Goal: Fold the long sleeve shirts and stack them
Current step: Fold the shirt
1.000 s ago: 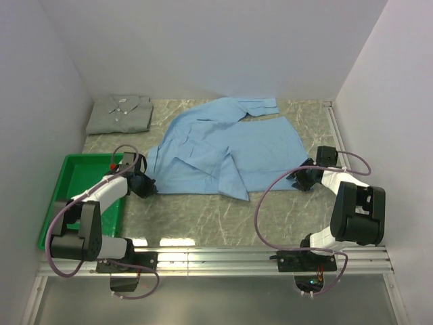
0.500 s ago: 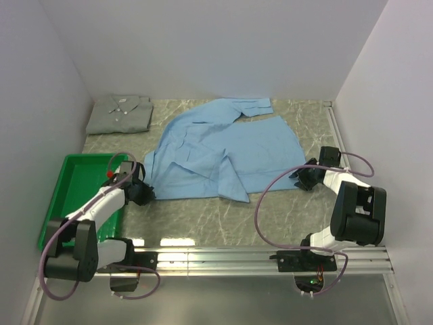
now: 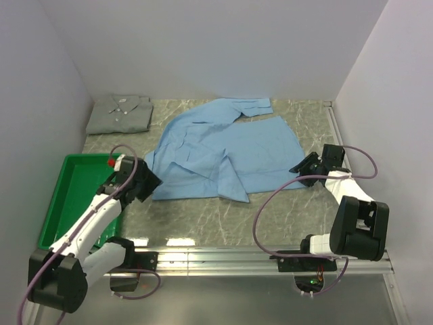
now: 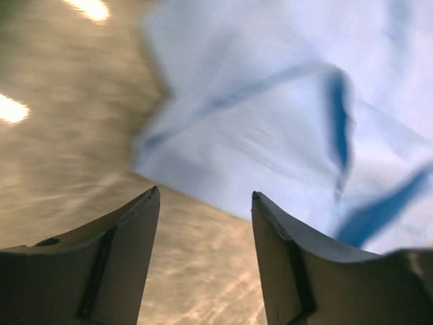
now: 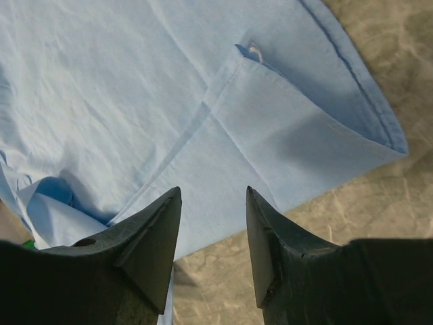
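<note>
The light blue long sleeve shirt (image 3: 223, 145) lies spread and rumpled across the middle of the marbled table, one sleeve folded over its front. A pale grey-green shirt (image 3: 120, 113) rests folded at the far left corner. My left gripper (image 3: 150, 181) hovers open just off the blue shirt's near-left corner (image 4: 270, 115), nothing between its fingers. My right gripper (image 3: 302, 166) stands open over the blue shirt's near-right hem corner (image 5: 298, 142), gripping nothing.
A green plastic tray (image 3: 67, 196) sits at the near left, partly under my left arm. White walls close in the table on the left, back and right. A metal rail (image 3: 270, 254) runs along the near edge.
My left gripper has let go of the blue shirt's near-left corner, opened and lifted almost straight up. The right gripper has risen slightly at the hem. The shirt lies much as before.
</note>
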Robot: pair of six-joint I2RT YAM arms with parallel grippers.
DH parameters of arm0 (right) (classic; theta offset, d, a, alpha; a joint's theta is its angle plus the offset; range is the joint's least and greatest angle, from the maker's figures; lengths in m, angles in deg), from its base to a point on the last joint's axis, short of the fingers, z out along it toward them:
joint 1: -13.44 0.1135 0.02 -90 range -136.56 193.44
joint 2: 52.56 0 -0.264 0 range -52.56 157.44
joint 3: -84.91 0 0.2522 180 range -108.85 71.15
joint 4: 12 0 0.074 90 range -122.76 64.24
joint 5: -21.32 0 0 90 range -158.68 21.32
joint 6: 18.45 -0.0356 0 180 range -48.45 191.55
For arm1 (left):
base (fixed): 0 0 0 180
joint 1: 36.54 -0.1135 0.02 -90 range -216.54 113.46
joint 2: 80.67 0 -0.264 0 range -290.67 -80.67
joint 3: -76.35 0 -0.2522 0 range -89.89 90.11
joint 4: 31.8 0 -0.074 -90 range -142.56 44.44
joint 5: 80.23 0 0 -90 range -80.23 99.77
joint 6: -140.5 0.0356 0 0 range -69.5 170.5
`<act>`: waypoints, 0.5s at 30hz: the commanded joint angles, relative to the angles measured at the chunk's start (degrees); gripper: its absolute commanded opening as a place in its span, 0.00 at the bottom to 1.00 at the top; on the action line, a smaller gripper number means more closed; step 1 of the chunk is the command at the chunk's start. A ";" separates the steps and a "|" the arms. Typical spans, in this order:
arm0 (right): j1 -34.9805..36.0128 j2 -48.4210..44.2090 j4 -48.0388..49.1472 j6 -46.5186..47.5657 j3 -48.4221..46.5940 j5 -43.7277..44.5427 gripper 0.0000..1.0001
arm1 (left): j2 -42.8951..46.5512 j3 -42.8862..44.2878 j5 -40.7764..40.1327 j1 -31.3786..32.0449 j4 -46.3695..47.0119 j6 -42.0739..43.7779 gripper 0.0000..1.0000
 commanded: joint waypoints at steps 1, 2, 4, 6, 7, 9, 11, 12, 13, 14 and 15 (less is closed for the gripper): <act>0.47 1.25 2.42 0.49 0.11 -1.82 0.51 | -1.42 3.61 0.29 5.38 5.56 0.40 0.61; 0.38 2.12 2.07 0.49 0.02 -1.73 0.51 | -3.86 4.05 0.38 6.70 6.54 -0.03 0.60; 0.47 2.83 1.63 0.49 -0.42 -1.12 0.50 | -7.04 5.19 0.90 9.42 8.83 0.05 0.59; 0.38 3.97 1.10 0.58 -0.68 -0.59 0.50 | -11.34 5.38 1.16 10.57 11.03 -0.83 0.58; 0.38 4.41 0.92 0.32 -0.68 -0.15 0.50 | -12.75 5.20 1.08 10.58 11.47 -1.96 0.56; 0.20 5.82 0.40 0.23 -0.86 0.38 0.50 | -15.83 4.85 0.99 10.58 12.35 -2.41 0.54; 0.12 6.78 0.05 0.14 -0.68 1.34 0.49 | -17.76 4.32 0.20 10.58 12.70 -2.59 0.54; -0.23 6.96 -0.04 0.05 -0.33 1.87 0.49 | -18.21 3.97 -0.15 10.49 12.53 -2.68 0.53; -0.50 7.23 -0.13 -0.03 -0.15 2.40 0.49 | -18.65 3.36 -0.59 10.40 12.44 -2.59 0.53; -0.59 7.58 -0.13 -0.04 0.02 3.36 0.49 | -19.44 3.01 -0.94 10.31 12.62 -2.59 0.53; -1.11 7.84 -0.31 0.05 0.20 3.72 0.49 | -19.79 2.66 -1.20 10.23 12.53 -2.85 0.53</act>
